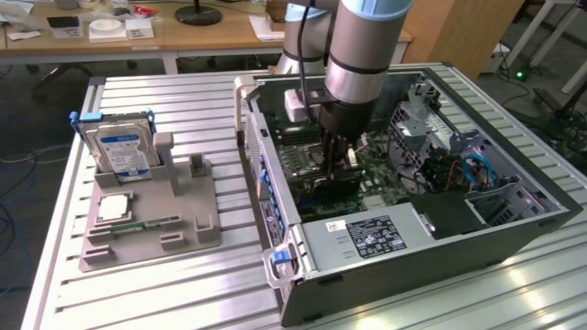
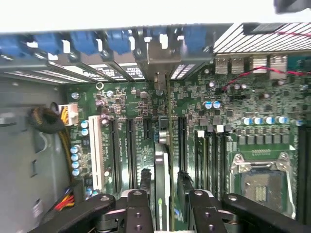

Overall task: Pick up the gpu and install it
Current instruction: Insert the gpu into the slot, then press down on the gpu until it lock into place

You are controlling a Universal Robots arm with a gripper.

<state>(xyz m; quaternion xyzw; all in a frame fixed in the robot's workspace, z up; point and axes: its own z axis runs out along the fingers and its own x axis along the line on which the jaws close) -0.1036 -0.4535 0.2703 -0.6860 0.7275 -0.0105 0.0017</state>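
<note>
While the gpu [image 2: 162, 194] is seen edge-on in the wrist view, it stands upright between the fingers of the tool [image 2: 165, 206], which stand part open on both sides of it. Its metal end bracket [image 2: 158, 58] reaches the rear wall of the computer case [image 1: 513, 230], and its lower edge lies along an expansion slot of the motherboard [image 2: 194, 111]; whether it is fully seated cannot be told. In the exterior view the tool [image 1: 337, 161] hangs low inside the case, over the motherboard [image 1: 307, 161].

Risks, as a judgement: if the card edge sits slightly off the slot line, downward pressure could bend the card or damage the slot contacts. If the bracket catches on the rear wall, the card could tilt and seat at one end. Neighbouring slots flank the card closely, so a small sideways slip would put it on the wrong line.

Containers. The case lies on its side on the counter [image 1: 165, 302], open upward; it holds the motherboard, a power supply [image 1: 367, 237] at its near end, a drive cage, and blue cables [image 1: 477, 172] on the far side from the rack. Beside the case, toward the exterior view's left, a grey parts rack [image 1: 151, 220] holds a hard drive [image 1: 121, 148] upright in its rear cradle, a processor [image 1: 115, 206] lying flat, and a memory stick [image 1: 147, 225] in a groove. Its other cradles are unfilled.
</note>
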